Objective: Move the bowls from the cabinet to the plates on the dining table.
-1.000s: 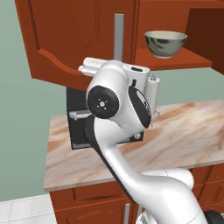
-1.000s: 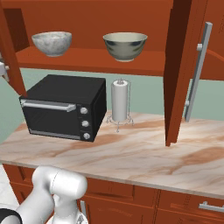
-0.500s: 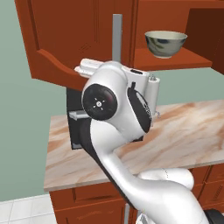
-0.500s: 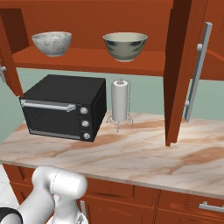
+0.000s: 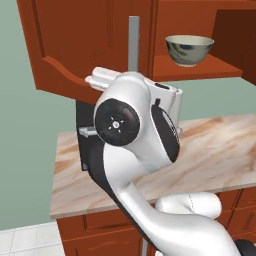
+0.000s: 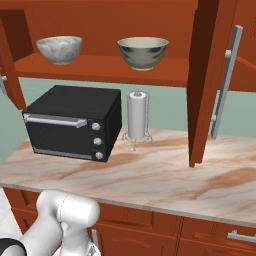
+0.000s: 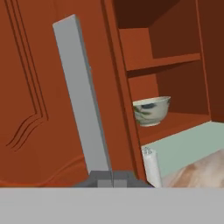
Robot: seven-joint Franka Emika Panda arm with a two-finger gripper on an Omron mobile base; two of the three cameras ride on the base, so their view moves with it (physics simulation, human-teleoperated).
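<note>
While raised at the cabinet door (image 7: pixel 39 87), pincer (image 7: pixel 111 178) closed below its handle (image 7: pixel 81 96).

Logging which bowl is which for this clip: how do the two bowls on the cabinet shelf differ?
The left bowl is white-grey and speckled like marble; the right bowl is glossy, with a dark patterned outside and cream inside. The left bowl sits near the shelf's left end, above the black oven; the right bowl sits mid-shelf, above the paper towel roll. Both are round, deep, upright and similar in size, on the same shelf.
</note>
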